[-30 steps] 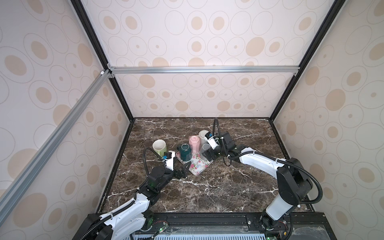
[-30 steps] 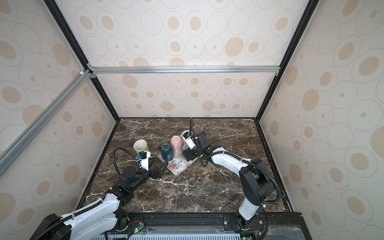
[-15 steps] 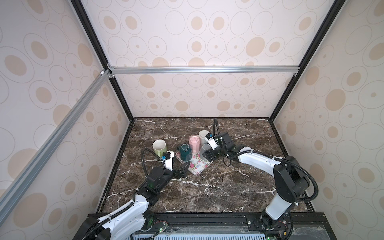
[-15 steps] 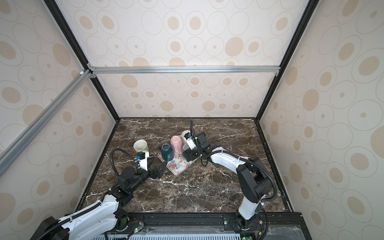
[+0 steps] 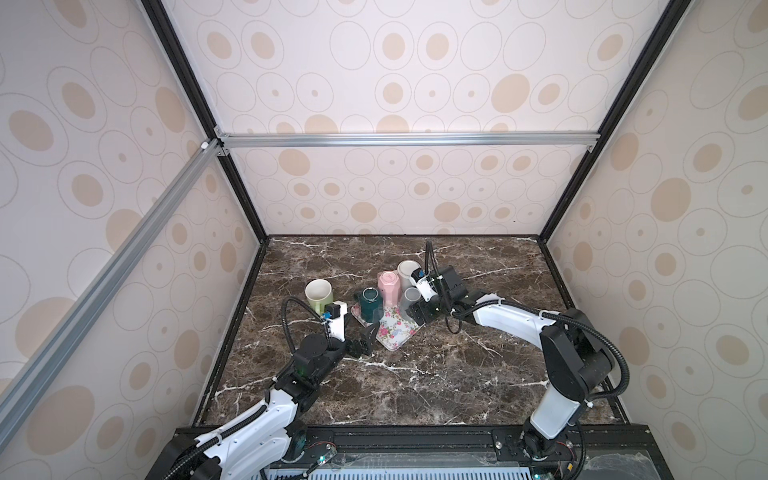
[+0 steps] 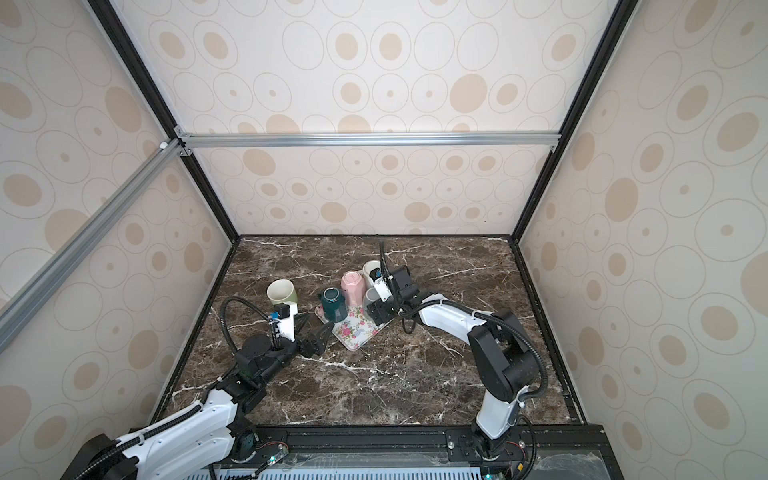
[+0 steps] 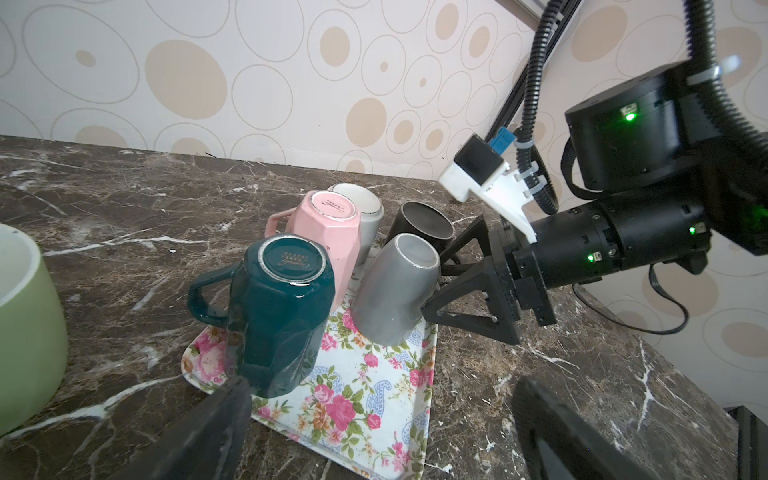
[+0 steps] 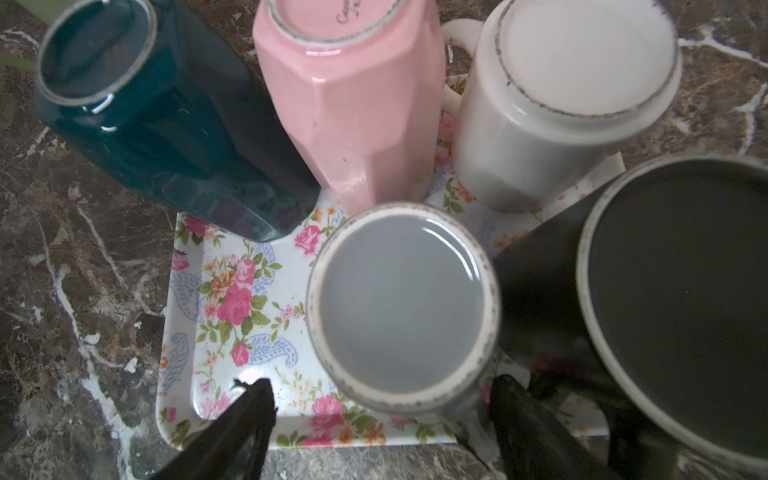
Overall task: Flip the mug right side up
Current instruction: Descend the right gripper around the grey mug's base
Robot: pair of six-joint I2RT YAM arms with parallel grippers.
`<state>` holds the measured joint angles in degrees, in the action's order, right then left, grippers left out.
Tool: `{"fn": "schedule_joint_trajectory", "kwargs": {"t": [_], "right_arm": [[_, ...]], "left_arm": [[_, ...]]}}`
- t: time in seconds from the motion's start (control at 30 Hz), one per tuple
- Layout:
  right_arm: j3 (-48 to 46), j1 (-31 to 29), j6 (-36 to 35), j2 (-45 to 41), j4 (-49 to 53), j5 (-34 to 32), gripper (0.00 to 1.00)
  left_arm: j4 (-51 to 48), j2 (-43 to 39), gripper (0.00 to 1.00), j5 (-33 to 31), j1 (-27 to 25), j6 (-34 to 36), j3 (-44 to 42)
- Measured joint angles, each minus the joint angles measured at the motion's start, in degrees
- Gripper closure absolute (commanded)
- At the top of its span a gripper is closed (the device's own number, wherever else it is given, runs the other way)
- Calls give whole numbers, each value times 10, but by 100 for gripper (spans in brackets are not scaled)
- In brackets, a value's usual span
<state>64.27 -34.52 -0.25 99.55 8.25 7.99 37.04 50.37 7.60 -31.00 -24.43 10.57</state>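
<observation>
Straddling upside-down grey mug (image 8: 401,303) with right gripper (image 8: 376,384): jaws wide, one finger touching wall, other just clear, not clamped; sitting at 1 o'clock on floral tray (image 5: 395,332) in a top view; left gripper (image 7: 380,390) spread, empty, at tray's 8 o'clock.

A lab test booth; aluminium frame rail (image 5: 407,139), spotted wallpaper panels (image 5: 395,75); marble-look tabletop (image 5: 415,374).

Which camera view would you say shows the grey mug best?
The left wrist view: the grey mug shows almost whole, base up, on the tray. The right wrist view shows mainly its base; both top views show it small.
</observation>
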Motion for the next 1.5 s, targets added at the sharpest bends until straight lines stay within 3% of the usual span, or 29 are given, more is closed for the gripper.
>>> {"fn": "schedule_joint_trajectory", "kwargs": {"t": [0.47,0.7,1.5], "right_arm": [[-16,0,5,1,5,26,37],[-22,0,11,2,37,27,55],[96,-26,-7,28,194,-52,61]], "left_arm": [[0,1,2,0,0,0,0],[0,1,2,0,0,0,0],[1,14,2,0,0,0,-1]]}}
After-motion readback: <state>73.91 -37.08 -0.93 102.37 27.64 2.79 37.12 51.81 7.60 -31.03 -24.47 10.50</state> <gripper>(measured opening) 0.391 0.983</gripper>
